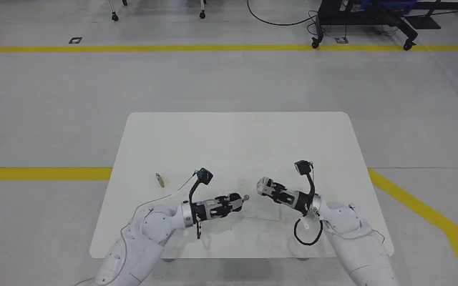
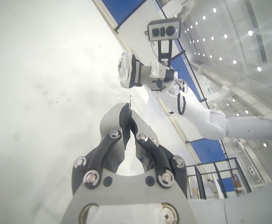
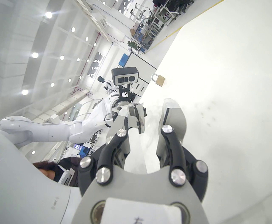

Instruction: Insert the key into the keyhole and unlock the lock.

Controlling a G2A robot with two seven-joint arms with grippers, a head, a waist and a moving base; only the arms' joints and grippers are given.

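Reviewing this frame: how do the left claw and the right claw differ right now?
The left claw is shut on the key, its round head sticking out past the tips; the right claw is open and empty. The left claw is nearer the padlock, which lies on the table apart from both. Shared: both are over the table's near half, tips facing each other with a gap between.

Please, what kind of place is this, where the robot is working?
Probably a factory-like test hall: yellow lines are painted on a wide grey floor, a wheeled equipment frame stands beyond the white table, and there are rows of ceiling lamps.
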